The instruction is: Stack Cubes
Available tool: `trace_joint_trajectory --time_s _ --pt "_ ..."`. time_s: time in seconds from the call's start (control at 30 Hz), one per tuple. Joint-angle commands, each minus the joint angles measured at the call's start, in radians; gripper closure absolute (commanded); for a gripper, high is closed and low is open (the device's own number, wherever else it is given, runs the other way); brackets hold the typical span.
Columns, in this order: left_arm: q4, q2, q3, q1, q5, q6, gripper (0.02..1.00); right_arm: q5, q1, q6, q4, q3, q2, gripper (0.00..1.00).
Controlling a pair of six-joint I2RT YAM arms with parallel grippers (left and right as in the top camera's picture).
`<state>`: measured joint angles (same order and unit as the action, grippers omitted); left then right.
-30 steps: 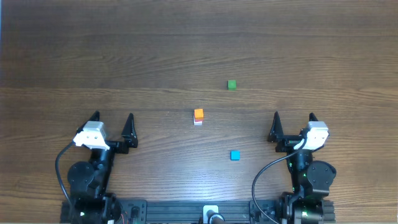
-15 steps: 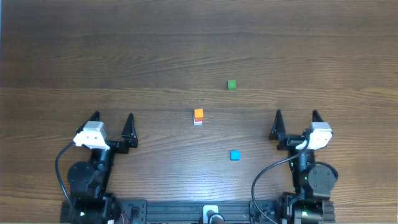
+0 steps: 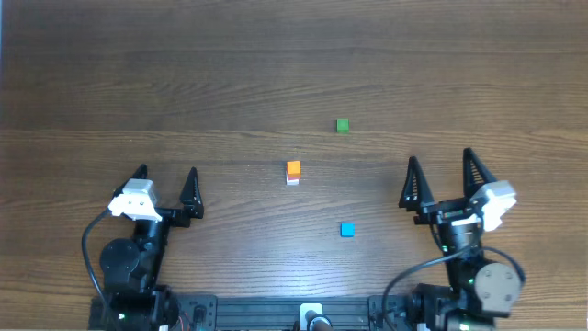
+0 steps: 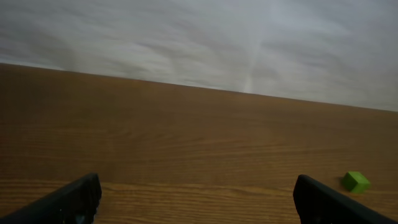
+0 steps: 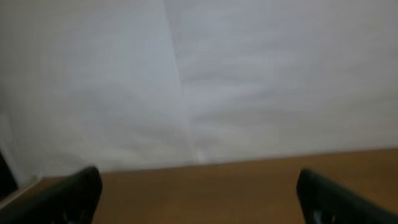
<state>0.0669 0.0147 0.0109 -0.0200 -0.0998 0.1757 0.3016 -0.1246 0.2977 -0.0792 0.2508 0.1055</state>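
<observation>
Over the wooden table [image 3: 184, 74], right gripper [image 3: 439, 158], spread wide, has risen and tilted upward; left gripper [image 3: 166, 170] spread, unmoved.

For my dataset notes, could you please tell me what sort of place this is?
Probably a robotics lab bench: a wood-grain table, the left gripper and right gripper at one edge, a small green cube, and a bare white wall behind.

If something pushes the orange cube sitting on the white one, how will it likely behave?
The orange cube would probably slide or topple off, since it only rests on the white cube, a small base. Its flat faces and square shape suggest it is rigid and would not roll.
</observation>
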Motion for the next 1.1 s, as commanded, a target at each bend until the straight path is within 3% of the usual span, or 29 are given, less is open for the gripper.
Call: trace_joint_trajectory --time_s 0.03,0.13,0.37,0.53,0.73,0.87,1.1 --pt "0.002 -0.009 -0.005 0.005 0.008 -0.011 0.020 0.059 0.001 -0.088 0.140 0.271 0.164 0.009" --pt "0.002 -0.008 -0.005 0.005 0.008 -0.011 0.020 0.100 0.002 -0.145 0.306 0.485 0.336 0.007" --pt "0.002 -0.008 -0.005 0.005 0.008 -0.011 0.018 0.084 0.071 -0.200 0.711 0.916 0.721 0.009" --pt "0.002 -0.008 -0.005 0.005 0.008 -0.011 0.020 -0.074 0.240 -0.206 0.913 1.115 0.984 0.009" --pt "0.002 -0.008 -0.005 0.005 0.008 -0.011 0.023 -0.198 0.431 -0.203 0.943 1.193 1.286 0.009" --pt "0.002 -0.008 -0.005 0.005 0.008 -0.011 0.020 -0.296 0.491 -0.126 0.916 1.195 1.473 0.007" --pt "0.002 -0.008 -0.005 0.005 0.008 -0.011 0.020 -0.298 0.501 -0.050 0.901 1.195 1.748 0.009"
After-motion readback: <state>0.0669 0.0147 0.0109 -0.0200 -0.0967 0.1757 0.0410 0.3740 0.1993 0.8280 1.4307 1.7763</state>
